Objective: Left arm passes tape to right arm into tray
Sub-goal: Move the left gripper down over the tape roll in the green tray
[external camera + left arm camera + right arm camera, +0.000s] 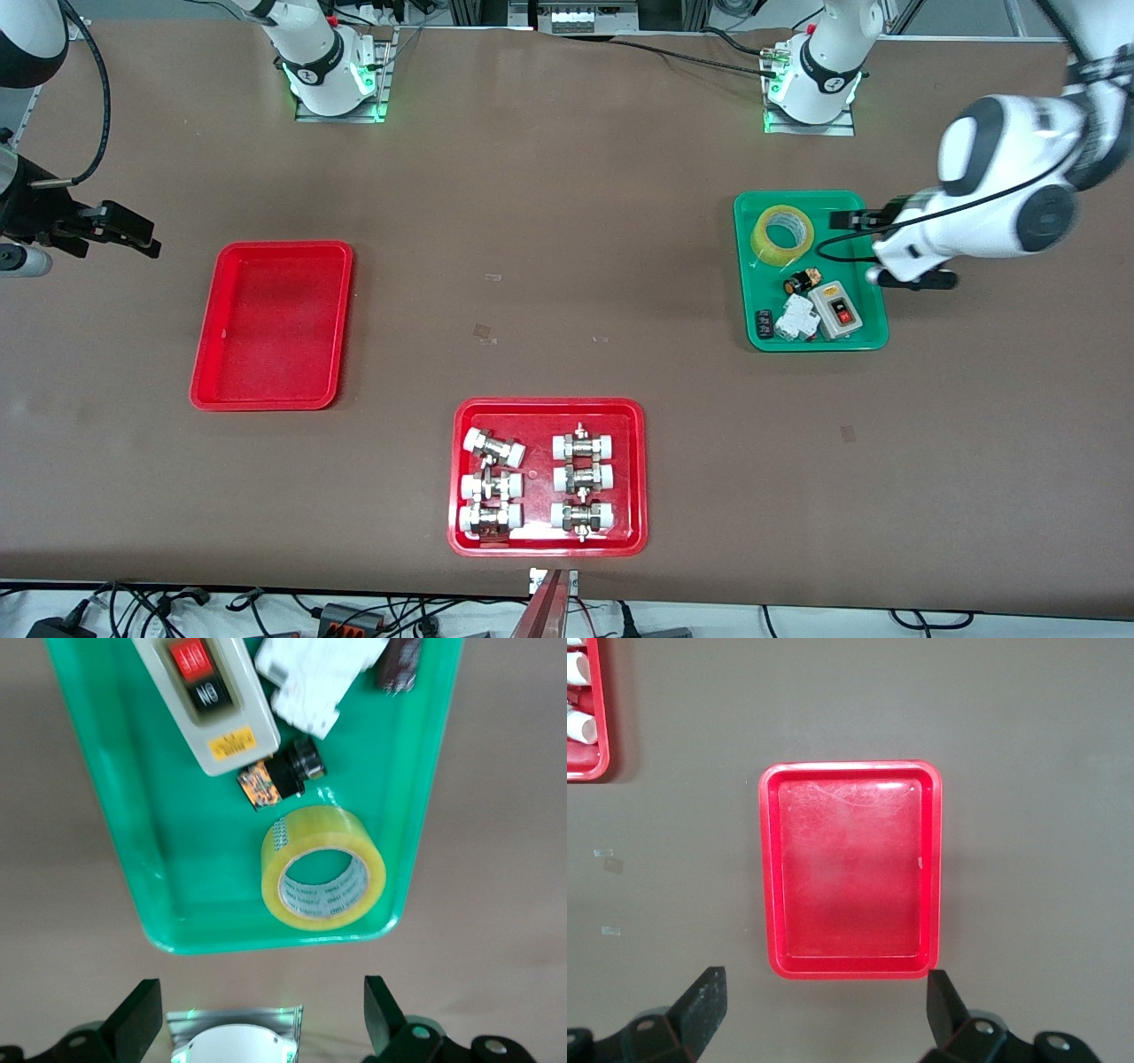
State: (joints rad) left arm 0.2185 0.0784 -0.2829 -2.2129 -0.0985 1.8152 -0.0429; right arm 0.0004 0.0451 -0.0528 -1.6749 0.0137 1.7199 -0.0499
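Front view: tape lies untouched in the green tray; left gripper hovers over it, jaws spread. Right gripper waits, jaws spread, beside the red tray. Next: descend, grasp.

Left arm: bulky white shell, black joint caps, black cable.

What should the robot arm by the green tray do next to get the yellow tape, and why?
Probably lower the open left gripper onto the tape. The roll lies untouched in the green tray, in the corner farthest from the front camera, and the gripper hangs above that tray. The right gripper waits open near the empty red tray.
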